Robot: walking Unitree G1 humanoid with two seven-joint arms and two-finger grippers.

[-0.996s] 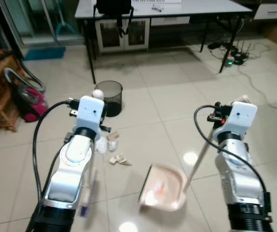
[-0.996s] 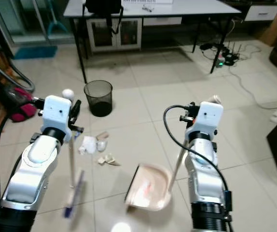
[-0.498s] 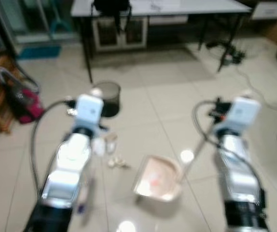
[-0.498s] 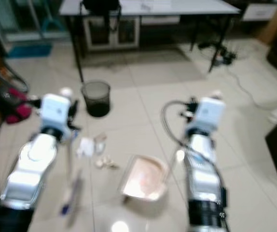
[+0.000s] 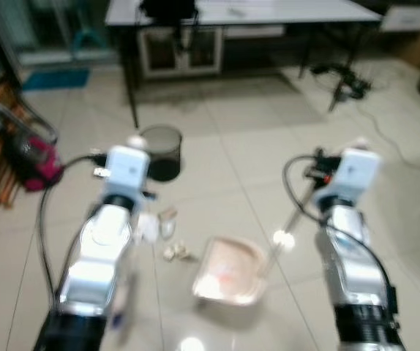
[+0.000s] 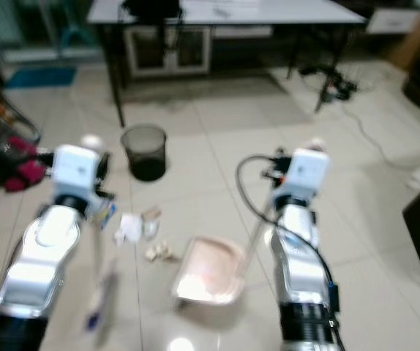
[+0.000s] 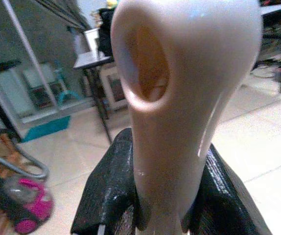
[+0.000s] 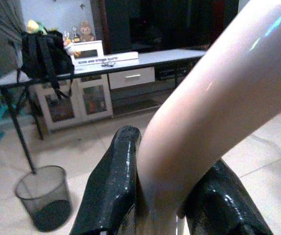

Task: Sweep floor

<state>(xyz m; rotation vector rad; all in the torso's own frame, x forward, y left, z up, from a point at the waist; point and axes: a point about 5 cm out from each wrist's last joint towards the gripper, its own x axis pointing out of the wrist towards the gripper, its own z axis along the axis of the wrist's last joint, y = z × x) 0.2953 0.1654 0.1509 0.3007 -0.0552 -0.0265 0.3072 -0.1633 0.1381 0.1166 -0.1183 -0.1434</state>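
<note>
Left gripper (image 7: pixel 162 215) jaws pinch the broom handle (image 7: pixel 179 98); right gripper (image 8: pixel 167 205) jaws pinch the dustpan handle (image 8: pixel 219 98). Dustpan (image 5: pixel 228 272) now sits nearer the paper scraps (image 5: pixel 175 253) than before; view blurred.

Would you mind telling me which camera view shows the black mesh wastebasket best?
The right wrist view: the wastebasket is sharp there, its mesh and dark bottom clear. Both eye views show it whole but blurred, standing on the tiles beyond the scattered litter. The left wrist view gives nothing recognisable of it.
</note>
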